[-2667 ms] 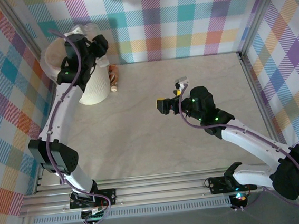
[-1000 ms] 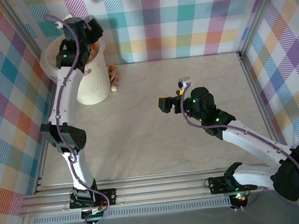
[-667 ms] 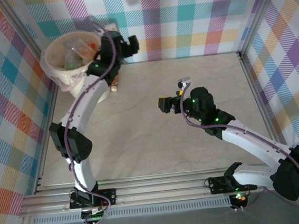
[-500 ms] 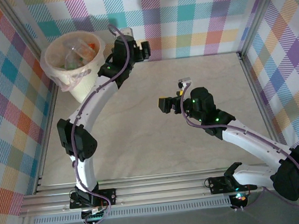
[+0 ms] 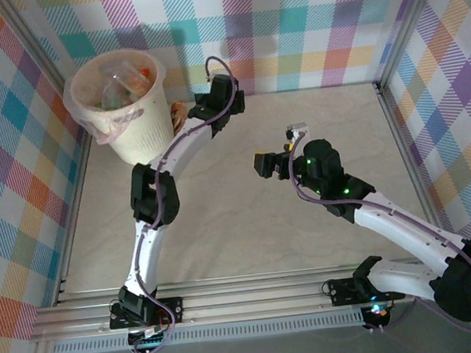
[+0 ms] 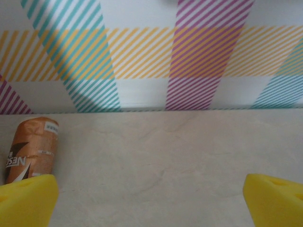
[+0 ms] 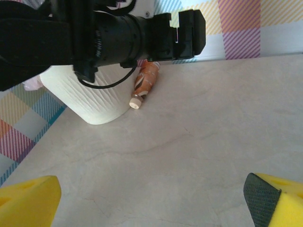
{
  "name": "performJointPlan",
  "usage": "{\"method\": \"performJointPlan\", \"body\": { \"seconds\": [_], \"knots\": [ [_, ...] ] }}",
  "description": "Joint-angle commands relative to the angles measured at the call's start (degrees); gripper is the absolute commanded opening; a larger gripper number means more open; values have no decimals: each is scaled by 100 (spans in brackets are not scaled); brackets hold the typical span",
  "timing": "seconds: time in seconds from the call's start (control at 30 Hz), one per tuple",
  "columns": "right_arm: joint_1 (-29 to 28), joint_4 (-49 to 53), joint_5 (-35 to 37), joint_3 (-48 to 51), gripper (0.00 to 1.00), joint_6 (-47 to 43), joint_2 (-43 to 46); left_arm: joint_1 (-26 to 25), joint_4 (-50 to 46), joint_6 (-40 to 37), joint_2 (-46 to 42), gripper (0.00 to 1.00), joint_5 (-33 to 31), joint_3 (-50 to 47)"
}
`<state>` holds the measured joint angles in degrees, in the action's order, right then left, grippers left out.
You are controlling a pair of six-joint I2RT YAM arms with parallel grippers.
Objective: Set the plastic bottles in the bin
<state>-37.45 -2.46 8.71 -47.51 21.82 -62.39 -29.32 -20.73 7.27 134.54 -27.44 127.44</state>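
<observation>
1. Brown-labelled and lying on its side, one plastic bottle [image 5: 177,112] is resting on the table [image 5: 250,242] just beside the bin [image 5: 144,135], with its pale cap pointing away from the back wall.
2. Several crushed bottles [image 5: 118,79] are already sitting inside the bin, so the task is looking nearly finished.
3. The left gripper [image 5: 226,94] is hanging low near the back wall, to the right of the lying bottle. Its jaws are standing wide apart and gripping nothing.
4. In the left wrist view, the bottle [image 6: 31,151] is showing at the left edge, just beyond the left yellow pad [image 6: 26,201] and not between the pads.
5. The right gripper [image 5: 266,163] is hovering over the middle of the table, well apart from the bottle. It too is spread open and carrying nothing.
6. The step in hand is probably the reach for this last bottle.
7. The next move is calling for the left gripper to shift left until the pads are straddling the bottle's body, then to lower and close. The bin wall is leaving little room on that side.
</observation>
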Motion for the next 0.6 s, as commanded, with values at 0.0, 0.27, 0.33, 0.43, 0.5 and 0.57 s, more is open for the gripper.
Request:
{"method": "performJointPlan", "body": {
  "seconds": [0.0, 0.27, 0.33, 0.43, 0.5, 0.57],
  "knots": [
    [-8, 16, 137, 41, 100, -43, 113, 147, -213, -196, 369, 100, -597, 465],
    [-7, 66, 261, 46, 100, -176, 54, 586, -750, 62, 1192, 100, -674, 1248],
    [-6, 49, 304, 48, 100, -187, 2, 676, -749, 72, 1260, 100, -665, 1280],
    [-2, -15, 317, 9, 100, -213, -116, 832, -771, 142, 1311, 100, -607, 1282],
    [-5, -48, 307, -36, 100, -222, -207, 946, -788, 202, 1330, 100, -605, 1283],
    [-3, -51, 276, -86, 100, -239, -285, 1069, -792, 255, 1329, 100, -600, 1290]
  ]
}}
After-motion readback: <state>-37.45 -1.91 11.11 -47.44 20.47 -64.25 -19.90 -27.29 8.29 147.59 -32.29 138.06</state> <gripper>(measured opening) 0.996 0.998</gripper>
